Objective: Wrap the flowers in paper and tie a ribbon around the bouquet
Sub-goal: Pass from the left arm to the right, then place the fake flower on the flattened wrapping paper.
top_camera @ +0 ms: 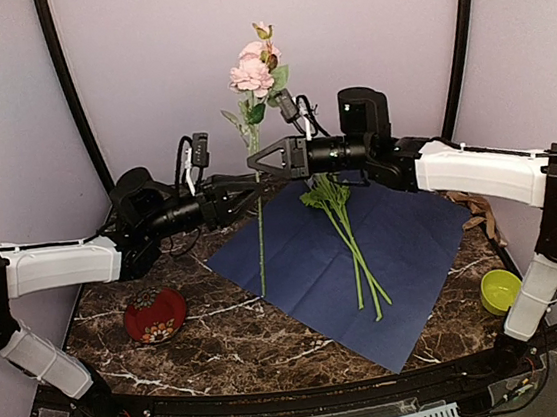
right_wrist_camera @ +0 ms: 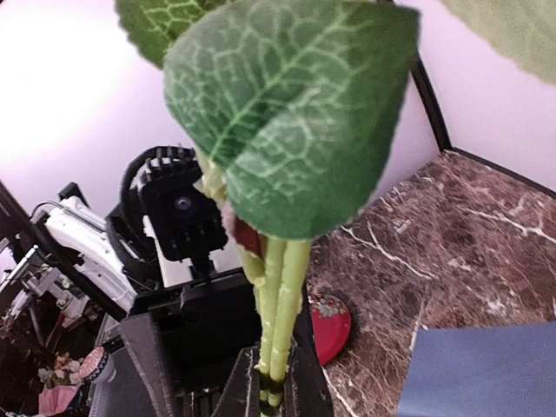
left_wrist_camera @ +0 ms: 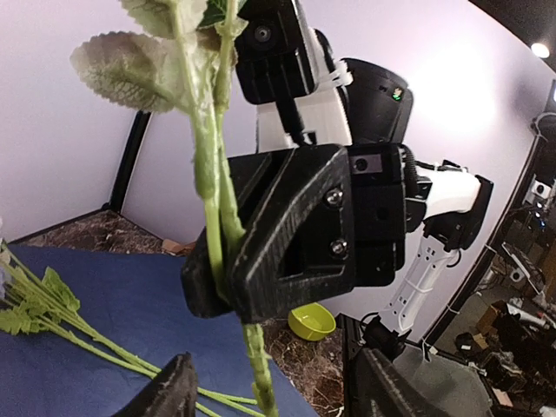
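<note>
Pale lilac backdrop, black frame bars, dark marble surface (top_camera: 233, 339). paper (top_camera: 413, 243) is spread flat, navy face up, as a diamond across the middle and right of the surface. Both arms reach in from the sides and meet above the paper's far-left corner. Right end effector (top_camera: 255, 160) is clamped on the stalk of a pink flower (top_camera: 252, 74), holding it upright: blooms high against the backdrop, stalk running down to the paper's left edge; can't tell if the tip touches. Left wrist view confirms it: black jaws pinched tight on two thin green stalks side by side, leaves above. Right wrist view shows the same stalks wedged between its own fingers (right_wrist_camera: 304, 391), with a big leaf filling the top. Left end effector (top_camera: 247, 198) sits just below the right one, jaws wide, stalk passing between its fingers (left_wrist_camera: 169, 395) without contact. More flowers (top_camera: 351, 245) lie on the paper's centre, leafy ends toward the back under the right arm, bare stems fanning toward the near edge. Red patterned dish (top_camera: 155, 315) sits front-left off the paper, small lime cup (top_camera: 499, 290) front-right beside the right arm's base.
</note>
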